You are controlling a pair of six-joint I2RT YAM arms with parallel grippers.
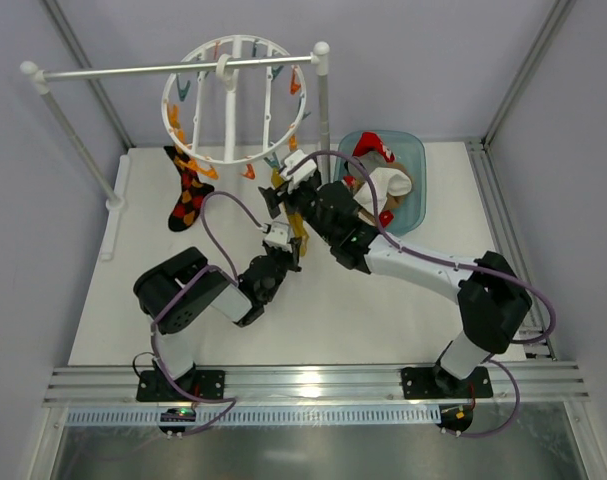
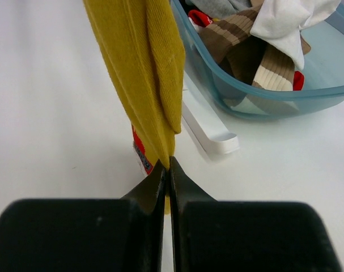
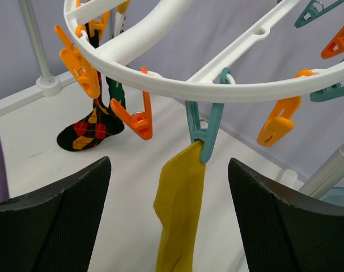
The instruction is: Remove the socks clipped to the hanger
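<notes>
The white round hanger (image 1: 238,100) hangs from a rail at the back. A yellow sock (image 3: 180,215) hangs from a teal clip (image 3: 204,127) on the hanger's near rim (image 3: 160,79). My right gripper (image 3: 169,221) is open, a finger on each side of that sock just below the clip, neither touching it. My left gripper (image 2: 169,167) is shut on the lower tip of the yellow sock (image 2: 143,79), which rises taut from the jaws. A dark argyle sock (image 1: 188,195) hangs clipped at the hanger's left, seen also by the right wrist (image 3: 92,127).
A blue bin (image 1: 415,150) at the back right holds brown-striped, white and red-trimmed socks; in the left wrist view its rim (image 2: 274,97) lies just right of the yellow sock. The rail stand (image 1: 173,68) has posts at the back left and centre. Orange clips (image 3: 135,119) hang near the teal one.
</notes>
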